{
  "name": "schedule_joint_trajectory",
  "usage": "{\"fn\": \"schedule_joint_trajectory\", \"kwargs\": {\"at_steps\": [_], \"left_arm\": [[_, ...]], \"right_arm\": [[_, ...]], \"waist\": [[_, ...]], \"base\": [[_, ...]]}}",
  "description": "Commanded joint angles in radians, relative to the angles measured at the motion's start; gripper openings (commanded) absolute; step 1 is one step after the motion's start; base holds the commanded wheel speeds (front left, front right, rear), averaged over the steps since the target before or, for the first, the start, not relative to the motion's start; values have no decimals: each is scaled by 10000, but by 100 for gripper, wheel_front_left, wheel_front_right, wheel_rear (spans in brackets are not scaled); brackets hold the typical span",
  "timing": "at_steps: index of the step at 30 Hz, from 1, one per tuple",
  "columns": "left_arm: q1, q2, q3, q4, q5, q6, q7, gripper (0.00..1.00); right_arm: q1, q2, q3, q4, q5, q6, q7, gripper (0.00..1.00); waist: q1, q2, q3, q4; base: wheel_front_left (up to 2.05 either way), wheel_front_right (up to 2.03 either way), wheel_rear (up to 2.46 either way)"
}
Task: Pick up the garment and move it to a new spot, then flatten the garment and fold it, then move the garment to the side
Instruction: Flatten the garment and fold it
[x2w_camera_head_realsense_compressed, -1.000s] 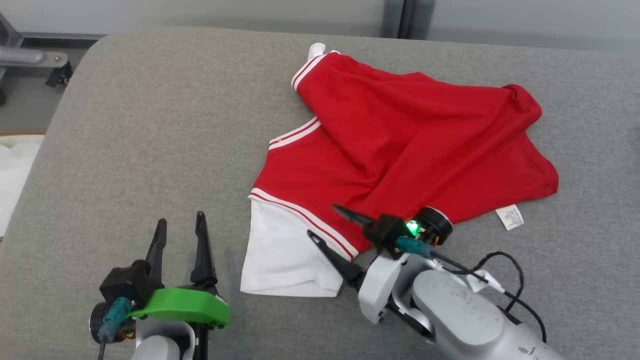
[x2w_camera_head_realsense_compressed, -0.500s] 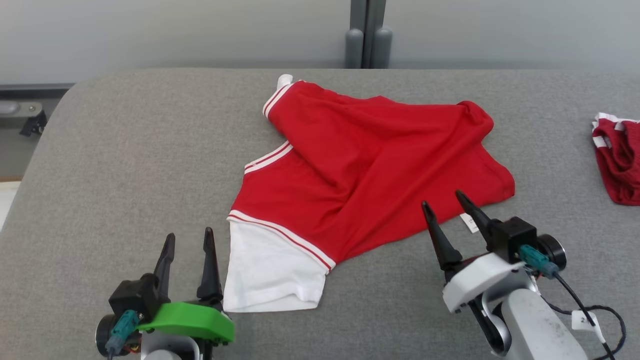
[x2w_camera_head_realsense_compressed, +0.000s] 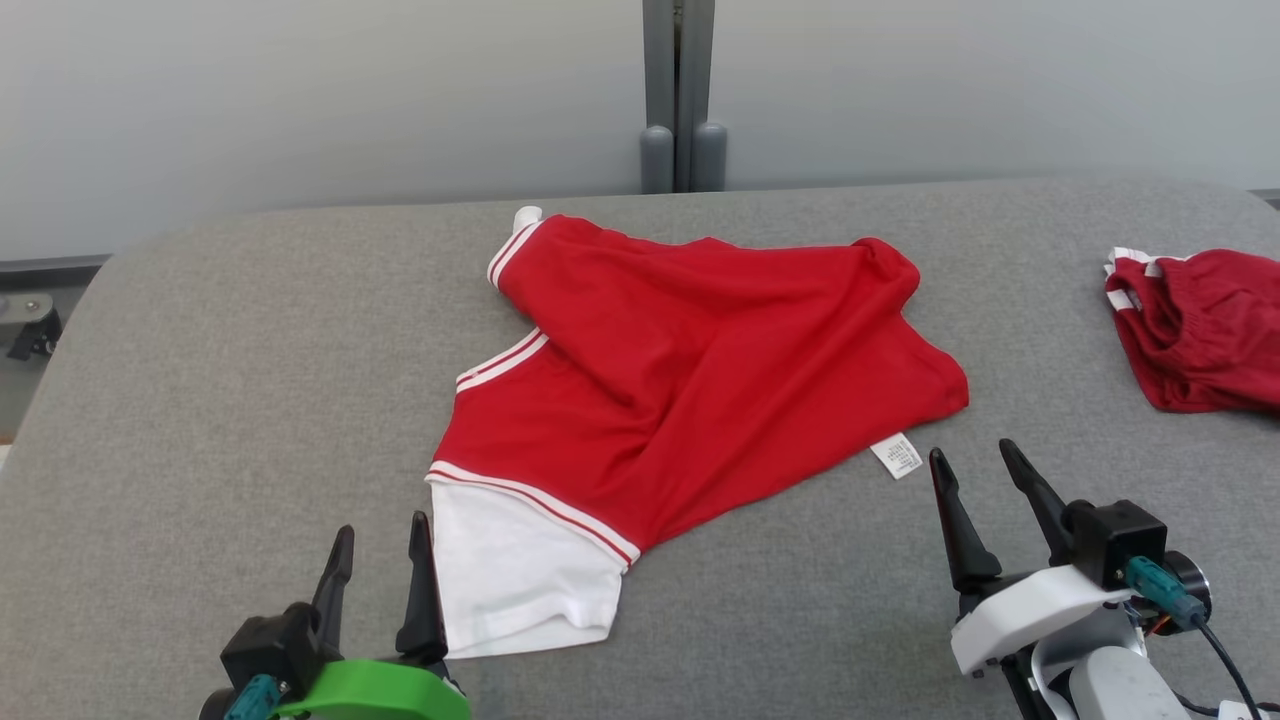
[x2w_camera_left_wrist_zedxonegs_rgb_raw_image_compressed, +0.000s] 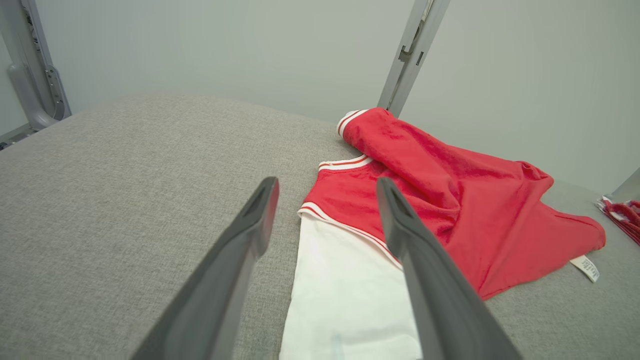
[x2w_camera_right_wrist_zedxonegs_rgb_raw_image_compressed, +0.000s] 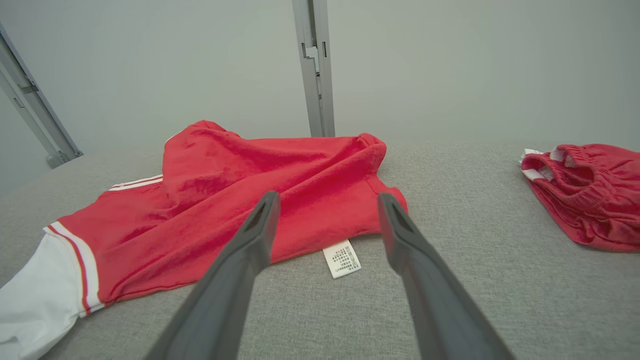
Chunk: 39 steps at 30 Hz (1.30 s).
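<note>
The garment is a red top with white sleeves and white stripes, lying rumpled in the middle of the grey padded surface. It also shows in the left wrist view and the right wrist view. Its white care label sticks out at the near right hem. My left gripper is open at the lower left, just left of the white sleeve, holding nothing. My right gripper is open at the lower right, a little beyond the label, empty.
A second red garment with white trim lies bunched at the right edge of the surface, also seen in the right wrist view. A grey post stands against the pale wall behind. The surface's rounded left edge drops off.
My right gripper has drawn back from the garment's near hem to the lower right and turned its fingers upward. The head camera has tilted up and panned right, bringing the second garment into view.
</note>
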Motion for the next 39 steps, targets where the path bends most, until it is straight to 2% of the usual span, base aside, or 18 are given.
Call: {"fn": "schedule_joint_trajectory", "kwargs": {"at_steps": [1,16,19,26,29,39], "left_arm": [[138,35,-9,-23,-92,41,-3,100],[121,35,-143,99,22,-34,-2,100],[179,35,-250,482,-117,34,2,100],[20,36,-493,1716,-488,183,1214,100],[-15,38,-431,2070,-1126,293,1657,100],[-393,36,-493,2910,-1633,346,1802,100]], "right_arm": [[137,-29,-43,-53,54,-16,-14,100],[187,-30,-293,-75,-4,-16,-15,100],[195,-28,-306,-98,-12,-16,-15,100],[218,-29,-212,6,-55,-16,-15,100],[179,-29,-166,87,-16,-16,-15,100],[36,-29,-108,232,-113,-16,-15,100]], "waist": [[0,0,-36,-33],[0,0,-61,-23],[0,0,-35,-24],[0,0,41,-63],[0,0,80,-121],[0,0,260,-419]], "base": [[0,0,0],[0,0,0],[0,0,0],[0,0,0],[0,0,0],[0,0,0]]}}
